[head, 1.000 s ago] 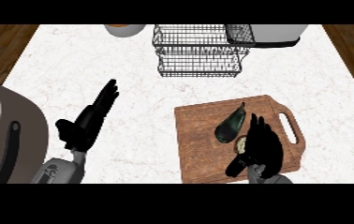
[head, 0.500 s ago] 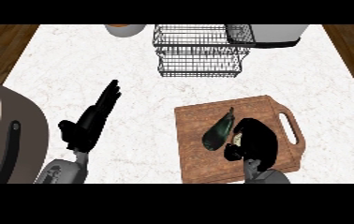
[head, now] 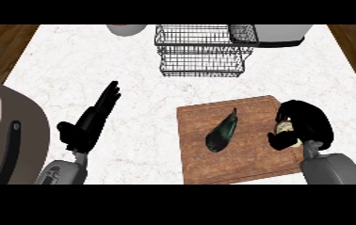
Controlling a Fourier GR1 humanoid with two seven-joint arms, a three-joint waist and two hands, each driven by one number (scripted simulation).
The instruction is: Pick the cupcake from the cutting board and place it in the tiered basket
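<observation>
**Cupcake in hand at the board's right edge**

The right hand (head: 303,125) curls round the cupcake (head: 288,131) above the cutting board (head: 240,160), beside an eggplant (head: 222,132). Grasp looks made; next comes carrying it to the tiered basket (head: 201,50). Left hand (head: 89,123) rests, fingers straight

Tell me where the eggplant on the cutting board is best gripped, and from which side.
Likely around its thick lower end, from above. The eggplant lies flat and slanted on the cutting board, its narrow tip pointing up-right toward the right hand, which is curled over the cupcake. Fingers should close across its width.
</observation>
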